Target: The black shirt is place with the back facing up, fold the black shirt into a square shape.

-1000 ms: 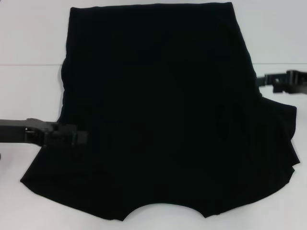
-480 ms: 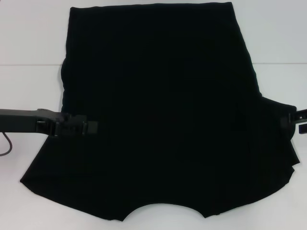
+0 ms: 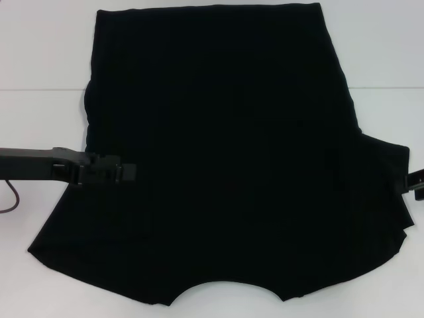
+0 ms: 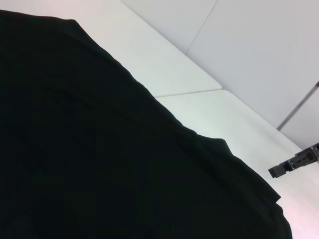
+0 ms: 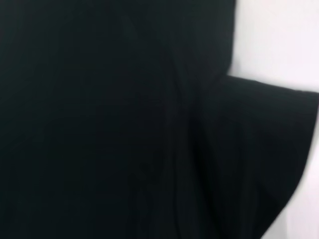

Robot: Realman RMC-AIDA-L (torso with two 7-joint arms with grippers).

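You have the black shirt spread flat on the white table, plain side up, with the neckline curve at the near edge and the hem at the far edge. Your left gripper reaches in over the shirt's left side, its tip above the fabric just inside the left edge at about sleeve height; you cannot tell whether its jaws are apart or together. Your right gripper sits at the shirt's right sleeve edge, mostly out of view, and its jaw state cannot be told either.
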